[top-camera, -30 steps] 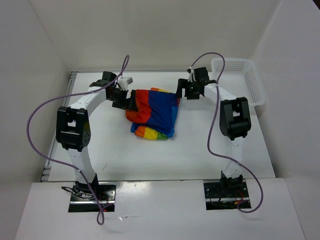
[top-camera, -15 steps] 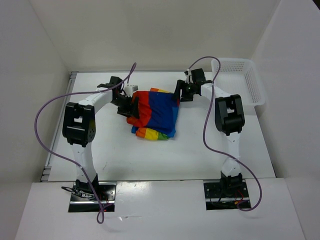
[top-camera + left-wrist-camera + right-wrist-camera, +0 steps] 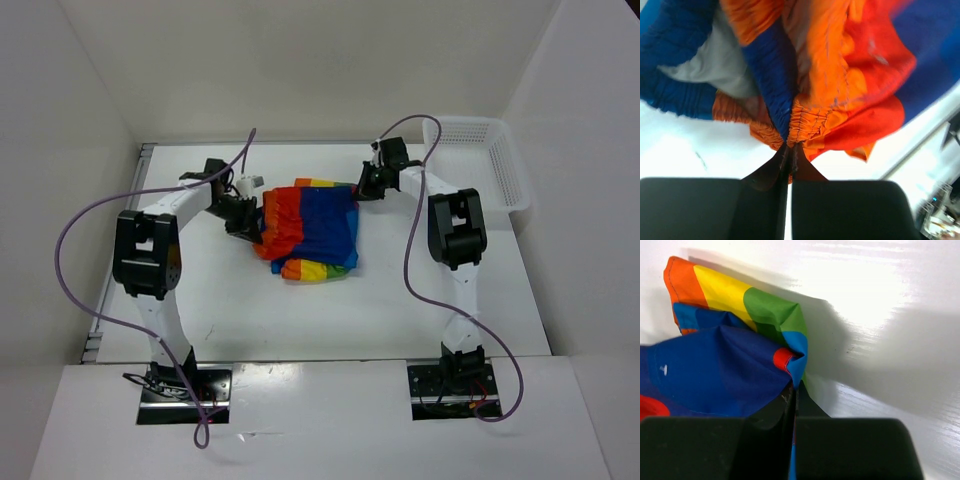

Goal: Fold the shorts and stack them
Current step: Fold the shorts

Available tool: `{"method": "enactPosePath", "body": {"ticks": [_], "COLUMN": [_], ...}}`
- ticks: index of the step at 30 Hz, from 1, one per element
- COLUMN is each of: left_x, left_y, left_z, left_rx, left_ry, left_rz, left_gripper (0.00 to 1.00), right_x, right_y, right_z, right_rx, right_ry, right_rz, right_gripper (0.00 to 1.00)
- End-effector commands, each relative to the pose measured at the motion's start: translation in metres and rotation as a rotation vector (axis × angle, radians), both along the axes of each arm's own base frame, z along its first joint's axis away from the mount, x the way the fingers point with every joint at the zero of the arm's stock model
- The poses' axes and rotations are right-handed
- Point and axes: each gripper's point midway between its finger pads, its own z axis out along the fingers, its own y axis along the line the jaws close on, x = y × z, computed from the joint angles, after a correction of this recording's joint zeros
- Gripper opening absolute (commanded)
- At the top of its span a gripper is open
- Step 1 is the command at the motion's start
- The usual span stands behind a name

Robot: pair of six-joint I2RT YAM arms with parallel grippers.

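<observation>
Pinching shorts point(image 3: 310, 226) at opposite edges, left claw point(image 3: 789, 151) and right claw point(image 3: 794, 388), both closed tight on them.

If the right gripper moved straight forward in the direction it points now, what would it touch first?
The shorts: the right gripper is shut on a corner of them. Beyond the cloth probably lies the white table, though depth is unclear.

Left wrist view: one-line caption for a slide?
Left gripper shut on the gathered orange edge of the rainbow shorts.
</observation>
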Motion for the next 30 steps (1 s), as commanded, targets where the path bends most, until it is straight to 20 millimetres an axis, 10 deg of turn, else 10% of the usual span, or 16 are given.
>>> {"method": "enactPosePath", "body": {"ticks": [1, 5, 9, 13, 22, 30], "left_x": [-0.028, -0.050, -0.045, -0.030, 0.006, -0.020], "left_y": [-0.002, 0.000, -0.004, 0.003, 0.078, 0.149], "left_z": [0.026, 0.021, 0.027, 0.037, 0.094, 0.096], "left_rx": [-0.053, -0.049, -0.077, -0.023, 0.234, 0.436], "left_ry": [0.023, 0.063, 0.039, -0.023, -0.329, -0.392], "left_rz": [-0.010, -0.008, -0.015, -0.001, 0.198, 0.394], "left_gripper": [0.00, 0.03, 0.45, 0.65, 0.93, 1.00], "right_x": [0.028, 0.029, 0.021, 0.021, -0.025, -0.110], "right_y": [-0.012, -0.008, 0.001, 0.003, -0.025, -0.085], "right_z": [0.018, 0.027, 0.037, 0.068, 0.180, 0.257], "right_rx": [-0.039, -0.023, 0.006, 0.011, -0.172, -0.520], "right_ry": [-0.086, -0.106, -0.133, -0.207, -0.444, -0.714], "right_rz": [-0.063, -0.037, 0.052, 0.097, 0.188, 0.206], "right_gripper": [0.00, 0.05, 0.66, 0.94, 1.00, 1.00]}}
